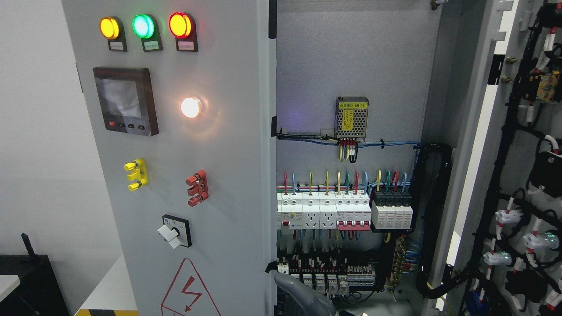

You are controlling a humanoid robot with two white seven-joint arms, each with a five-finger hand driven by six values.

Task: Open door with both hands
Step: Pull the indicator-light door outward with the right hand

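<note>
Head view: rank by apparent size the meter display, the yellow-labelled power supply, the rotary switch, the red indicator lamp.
1. meter display
2. yellow-labelled power supply
3. rotary switch
4. red indicator lamp

The power supply sits deeper inside the cabinet, so its true size may be understated.

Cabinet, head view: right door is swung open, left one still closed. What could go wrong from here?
1. A grey arm part sits at the bottom edge beside the exposed breakers and terminal rows; it could snag the wiring. The lit indicator lamps suggest the cabinet may be powered.
2. Gripping the left door by its edge risks bumping the rotary switch.
</note>
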